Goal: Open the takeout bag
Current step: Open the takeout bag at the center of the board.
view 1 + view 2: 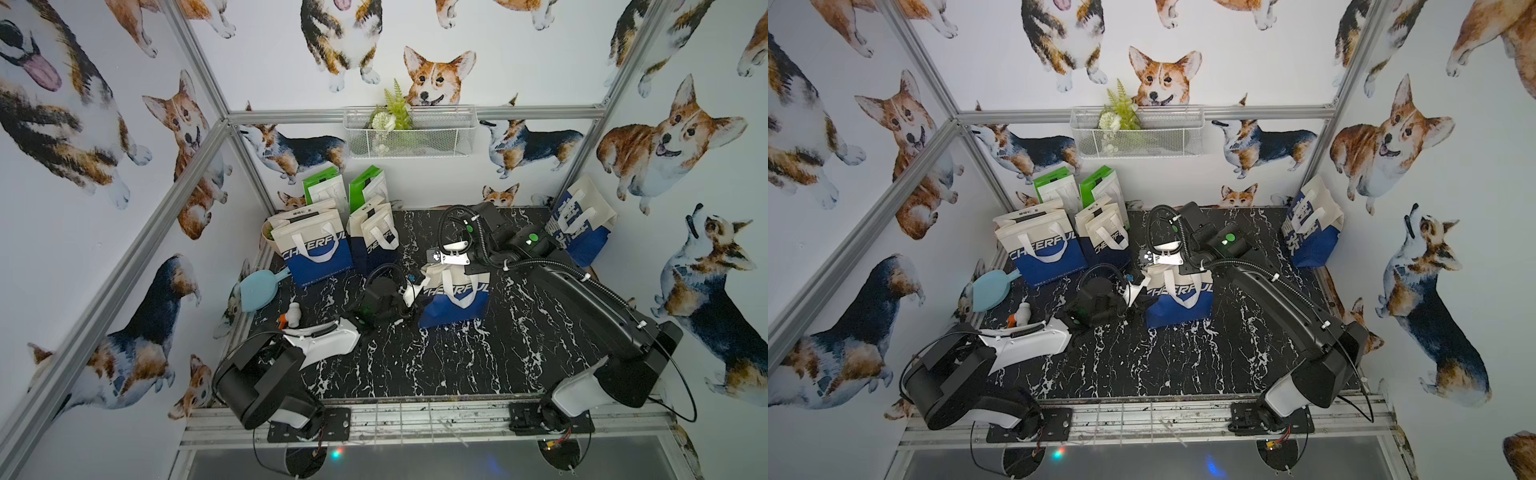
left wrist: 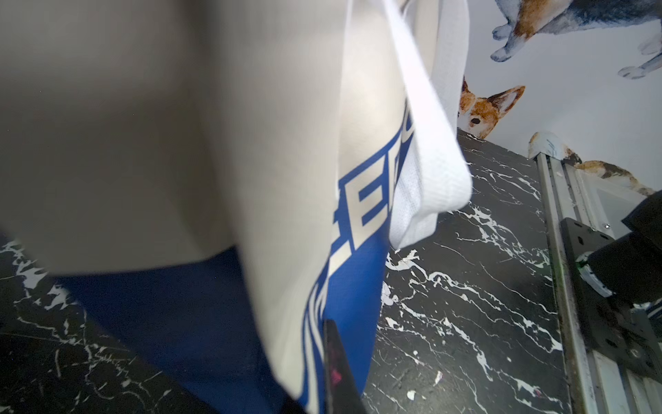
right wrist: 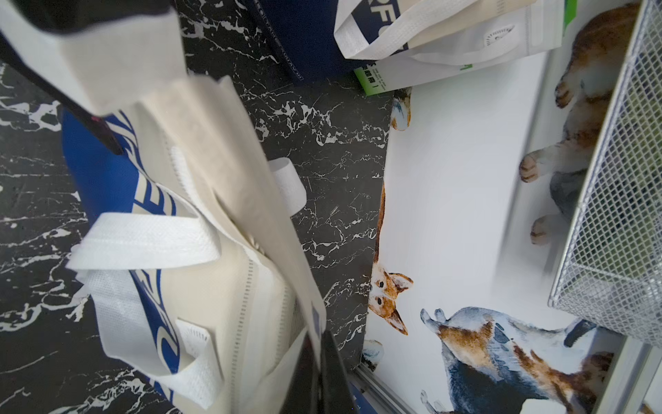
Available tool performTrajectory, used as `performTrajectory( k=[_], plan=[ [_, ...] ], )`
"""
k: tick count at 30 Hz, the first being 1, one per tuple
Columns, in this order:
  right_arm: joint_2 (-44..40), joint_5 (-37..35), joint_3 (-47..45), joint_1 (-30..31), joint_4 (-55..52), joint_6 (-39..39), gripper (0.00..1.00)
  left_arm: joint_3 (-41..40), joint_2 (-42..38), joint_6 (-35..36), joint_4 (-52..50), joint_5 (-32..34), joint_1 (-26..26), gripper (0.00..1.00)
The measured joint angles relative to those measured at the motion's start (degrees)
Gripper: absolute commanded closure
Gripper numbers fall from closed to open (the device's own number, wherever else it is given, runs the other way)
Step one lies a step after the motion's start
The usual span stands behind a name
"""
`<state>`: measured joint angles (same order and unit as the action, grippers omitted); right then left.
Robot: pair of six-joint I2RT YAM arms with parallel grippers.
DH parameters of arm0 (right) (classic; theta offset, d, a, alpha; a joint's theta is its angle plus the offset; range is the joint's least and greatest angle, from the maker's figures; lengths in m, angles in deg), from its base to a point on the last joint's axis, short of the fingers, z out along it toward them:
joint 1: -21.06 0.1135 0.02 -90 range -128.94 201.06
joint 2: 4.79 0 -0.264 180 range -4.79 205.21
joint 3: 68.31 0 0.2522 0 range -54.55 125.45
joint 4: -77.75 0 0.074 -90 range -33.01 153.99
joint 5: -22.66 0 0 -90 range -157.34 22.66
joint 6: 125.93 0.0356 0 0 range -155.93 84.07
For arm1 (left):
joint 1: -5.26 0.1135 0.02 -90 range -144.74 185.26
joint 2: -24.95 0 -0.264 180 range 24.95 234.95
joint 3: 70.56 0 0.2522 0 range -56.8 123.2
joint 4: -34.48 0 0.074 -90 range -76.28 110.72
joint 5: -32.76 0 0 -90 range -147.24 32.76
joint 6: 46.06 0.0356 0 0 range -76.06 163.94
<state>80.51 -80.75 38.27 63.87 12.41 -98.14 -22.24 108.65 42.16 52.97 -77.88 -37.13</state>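
The left gripper (image 1: 419, 286) is seen closed on the upper left edge of the bag (image 1: 453, 307), with cream cloth pinched against its dark fingers (image 2: 335, 362). The right gripper (image 1: 439, 266) is closed on the far rim of the same bag. In the right wrist view a fold of cream cloth is held between its fingers (image 3: 335, 372). How far the mouth is parted cannot be told.

The bag is stood upright on the table (image 1: 415, 365), a little right of the middle, between the two arms. Its upper part is cream and its lower part blue, with the lettering turned to the near side. A white handle (image 1: 462, 293) is draped down over that near face.

Far left of the bag, two bags (image 1: 316, 249) of the same print are stood side by side, and two green-and-white bags (image 1: 324, 189) are leaned on the wall behind them. A fifth bag (image 1: 582, 224) is propped in the far right corner. A blue scoop (image 1: 257, 291) is laid at the left edge, and a small white bottle (image 1: 293, 313) is set just near of it. A wire basket (image 1: 440, 137) holding a plant (image 1: 395, 110) is hung on the far wall.
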Motion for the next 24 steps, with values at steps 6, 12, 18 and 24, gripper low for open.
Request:
performTrajectory(
  k=[6, 12, 18, 24],
  plan=[
    [-3.26, 1.42, -9.38, -0.07, 6.27, 4.35, 0.67, 0.00, 0.02, 0.00, -0.04, 0.00, 0.00, 1.00],
    [-5.81, 1.05, -13.35, -0.44, 9.35, 6.78, 0.67, 0.00, 0.02, 0.00, -0.09, 0.02, 0.00, 1.00],
    [-7.98, -0.33, -14.10, -1.49, 11.15, 7.56, 0.74, 0.00, 0.02, 0.00, -0.09, 0.20, 0.00, 1.00],
    [-7.78, -0.68, -14.14, -1.66, 11.67, 8.13, 0.81, 0.00, -0.02, 0.00, -0.11, 0.39, 0.00, 1.00]
  ],
)
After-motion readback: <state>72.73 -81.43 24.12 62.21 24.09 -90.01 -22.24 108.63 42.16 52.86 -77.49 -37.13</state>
